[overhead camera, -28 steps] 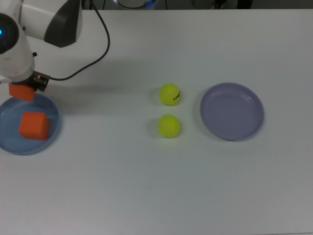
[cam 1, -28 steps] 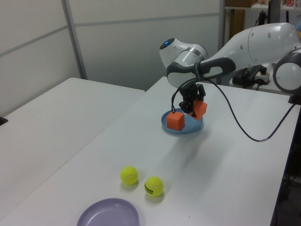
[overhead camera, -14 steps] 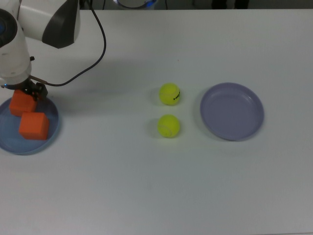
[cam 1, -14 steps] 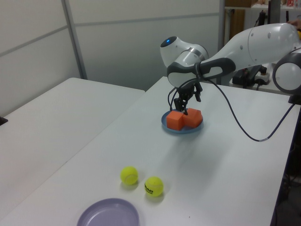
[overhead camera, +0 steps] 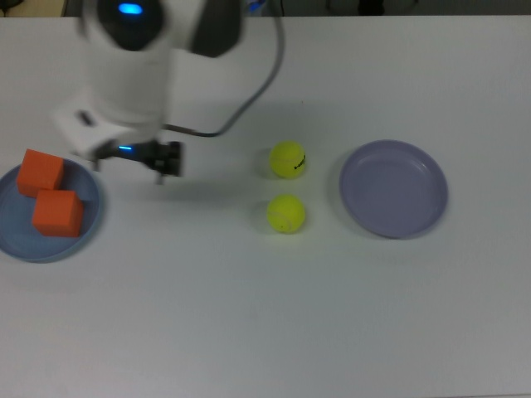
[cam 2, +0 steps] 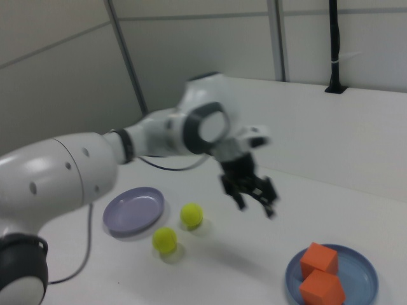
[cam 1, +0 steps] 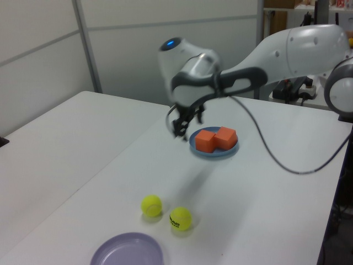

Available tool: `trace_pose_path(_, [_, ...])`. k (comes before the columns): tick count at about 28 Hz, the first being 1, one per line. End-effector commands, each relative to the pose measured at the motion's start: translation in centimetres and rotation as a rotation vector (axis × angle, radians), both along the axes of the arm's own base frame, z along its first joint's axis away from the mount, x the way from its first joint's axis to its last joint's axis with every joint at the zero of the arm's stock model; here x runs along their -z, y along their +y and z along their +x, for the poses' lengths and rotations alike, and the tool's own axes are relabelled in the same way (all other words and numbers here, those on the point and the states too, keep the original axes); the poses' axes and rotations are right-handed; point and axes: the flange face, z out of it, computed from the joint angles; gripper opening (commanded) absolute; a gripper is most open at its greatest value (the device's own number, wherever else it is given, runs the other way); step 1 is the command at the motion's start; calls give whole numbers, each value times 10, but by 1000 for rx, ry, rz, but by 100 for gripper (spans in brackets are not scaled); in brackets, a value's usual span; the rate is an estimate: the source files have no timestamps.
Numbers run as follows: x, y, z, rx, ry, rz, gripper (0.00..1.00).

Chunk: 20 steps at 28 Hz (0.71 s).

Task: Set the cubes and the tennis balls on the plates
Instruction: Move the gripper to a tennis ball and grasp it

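Two orange cubes (overhead camera: 41, 172) (overhead camera: 58, 213) lie side by side on the light blue plate (overhead camera: 12, 240) at the top view's left; the same cubes (cam 2: 318, 258) (cam 2: 322, 287) show in the right view. Two tennis balls (overhead camera: 288, 159) (overhead camera: 286, 213) rest on the table between the plates, the far one with a black mark. The lavender plate (overhead camera: 393, 188) holds nothing. My gripper (cam 2: 255, 202) hangs open and empty above the table, between the blue plate and the balls; in the left view the gripper (cam 1: 181, 130) is left of the blue plate (cam 1: 215, 153).
The robot arm and its black cable (overhead camera: 249, 99) reach in from the top view's upper edge. White table surface (overhead camera: 249, 315) lies all around the plates. A second table (cam 1: 49, 138) stands at the left view's left.
The gripper let go of the second cube, which now rests on the blue plate beside the first. The arm has swung away toward the top view's right, nearer the tennis balls.
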Motion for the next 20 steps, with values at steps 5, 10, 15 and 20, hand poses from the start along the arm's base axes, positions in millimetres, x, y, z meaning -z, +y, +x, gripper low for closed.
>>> trace_pose_path(5, [17,121,-23,-176,14,-7,100])
trace_pose_path(10, [39,161,-29,-248,13,0,100])
trace_pose_path(15, [59,197,-36,-317,-11,19,100])
trace_pose_path(20, [78,218,-43,-363,4,-6,100])
